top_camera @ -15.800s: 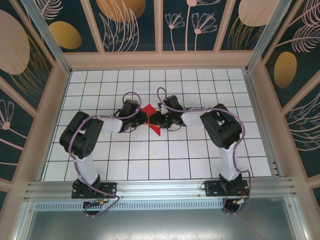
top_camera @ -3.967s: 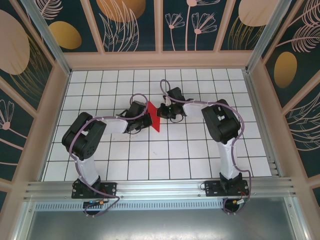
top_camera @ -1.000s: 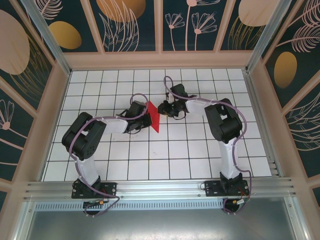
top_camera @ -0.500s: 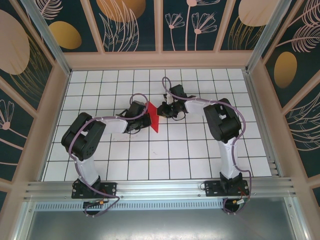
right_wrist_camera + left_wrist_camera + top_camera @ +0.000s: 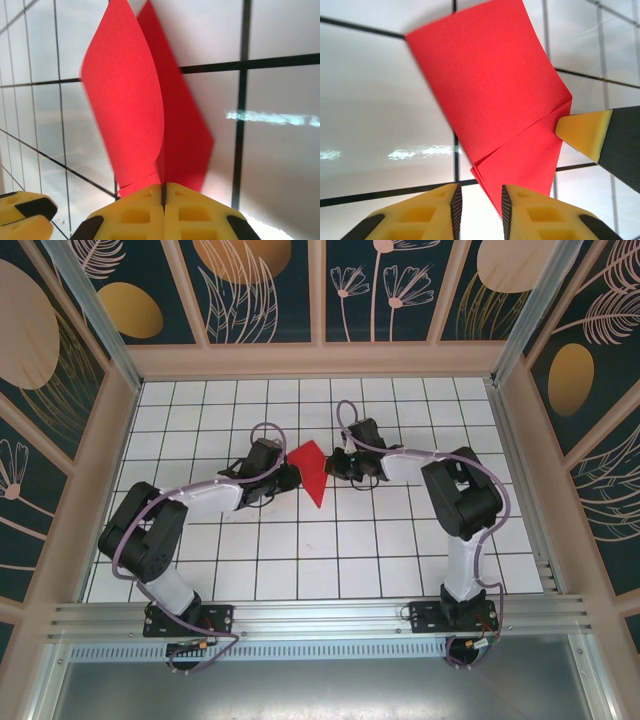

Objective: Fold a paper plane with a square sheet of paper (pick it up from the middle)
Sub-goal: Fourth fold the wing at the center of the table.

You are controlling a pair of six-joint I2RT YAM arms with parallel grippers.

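The square sheet of paper (image 5: 313, 471) is bright red and folded into a layered, pointed wedge that stands off the tiled floor between the two grippers. My right gripper (image 5: 335, 466) is shut on its right edge. In the right wrist view the paper (image 5: 125, 100) rises in two curved flaps out of the closed right gripper (image 5: 163, 192). My left gripper (image 5: 288, 478) stands open just left of the wedge. In the left wrist view the paper's (image 5: 490, 90) lower tip hangs beside the inner face of one finger of the left gripper (image 5: 479, 207), ungripped.
The white gridded table (image 5: 340, 550) stretches around both arms. Wooden-framed walls (image 5: 120, 440) close in the left, right and back. An aluminium rail (image 5: 320, 618) runs along the near edge. One right fingertip (image 5: 585, 131) shows in the left wrist view.
The right gripper closed on the paper's edge. The left gripper opened and let go. The left arm rose a little, and the wedge turned to show more of its face.
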